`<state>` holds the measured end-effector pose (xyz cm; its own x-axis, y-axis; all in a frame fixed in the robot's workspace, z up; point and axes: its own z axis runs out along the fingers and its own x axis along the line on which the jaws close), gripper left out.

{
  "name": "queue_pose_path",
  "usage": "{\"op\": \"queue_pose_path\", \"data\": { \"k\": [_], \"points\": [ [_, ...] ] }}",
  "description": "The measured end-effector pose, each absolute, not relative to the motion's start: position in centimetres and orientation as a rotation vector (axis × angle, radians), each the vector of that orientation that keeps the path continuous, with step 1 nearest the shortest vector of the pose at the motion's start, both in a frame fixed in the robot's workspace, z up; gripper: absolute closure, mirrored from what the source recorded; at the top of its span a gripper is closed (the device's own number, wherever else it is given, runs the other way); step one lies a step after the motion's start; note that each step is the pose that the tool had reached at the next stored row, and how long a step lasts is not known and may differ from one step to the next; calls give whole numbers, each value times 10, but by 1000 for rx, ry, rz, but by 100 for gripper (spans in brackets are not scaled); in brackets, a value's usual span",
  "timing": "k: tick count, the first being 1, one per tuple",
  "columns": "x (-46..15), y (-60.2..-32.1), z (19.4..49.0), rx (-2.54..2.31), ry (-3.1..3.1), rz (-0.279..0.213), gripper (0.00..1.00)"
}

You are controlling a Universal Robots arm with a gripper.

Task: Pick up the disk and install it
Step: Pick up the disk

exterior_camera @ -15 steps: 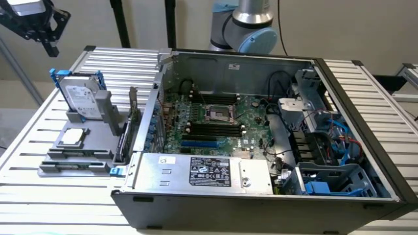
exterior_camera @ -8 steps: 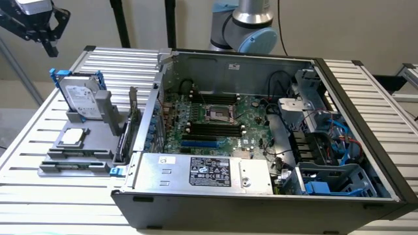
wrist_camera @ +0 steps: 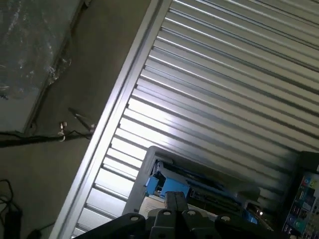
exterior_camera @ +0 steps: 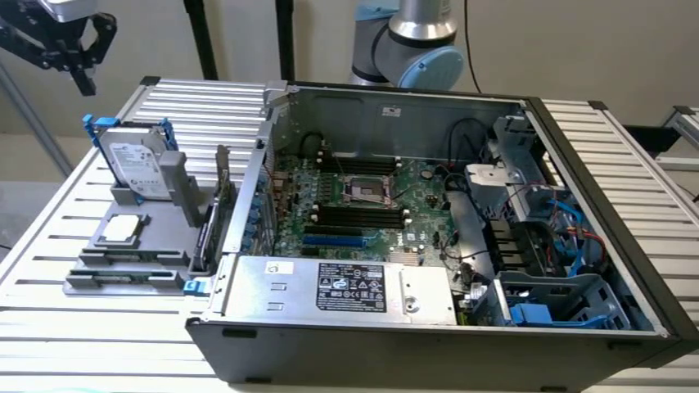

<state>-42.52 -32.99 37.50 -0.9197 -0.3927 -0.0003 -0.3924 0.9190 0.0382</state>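
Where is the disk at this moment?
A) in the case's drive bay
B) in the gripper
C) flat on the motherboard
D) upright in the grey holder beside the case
D: the disk stands upright in the grey holder outside the case, gripper clear of it.

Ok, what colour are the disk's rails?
The rails around the disk are bright blue, clearest in the exterior view.

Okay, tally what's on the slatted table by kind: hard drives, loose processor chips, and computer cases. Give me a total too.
Hard drive in blue rails: 1
Square silver chip: 1
Open computer case: 1
Total: 3
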Motion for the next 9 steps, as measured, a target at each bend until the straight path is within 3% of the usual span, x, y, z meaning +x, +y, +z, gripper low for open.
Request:
{"op": "queue_pose_path", "data": {
  "k": [9],
  "points": [
    [-425, -330, 375, 876, -3006, -58, 89]
  ]
}}
